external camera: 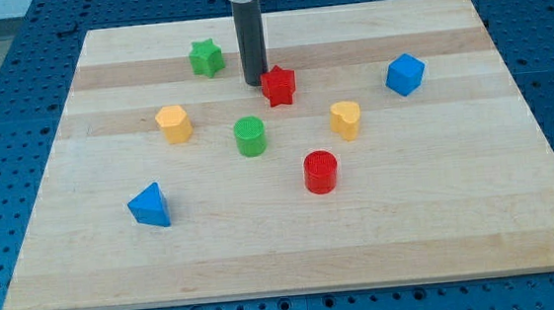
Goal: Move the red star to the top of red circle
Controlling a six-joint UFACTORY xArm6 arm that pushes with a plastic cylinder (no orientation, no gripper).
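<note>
The red star (278,86) lies on the wooden board (460,220), above and left of the red circle (321,171), a short red cylinder near the board's middle. My tip (253,82) stands right against the star's left side, at its upper-left edge. The rod rises straight up from there to the view's top.
A green star (207,57) sits left of my tip. A green cylinder (250,136) lies below it. Yellow blocks sit at the left (173,124) and right (346,119) of the green cylinder. A blue cube (404,74) is at the right, a blue triangle (150,206) at lower left.
</note>
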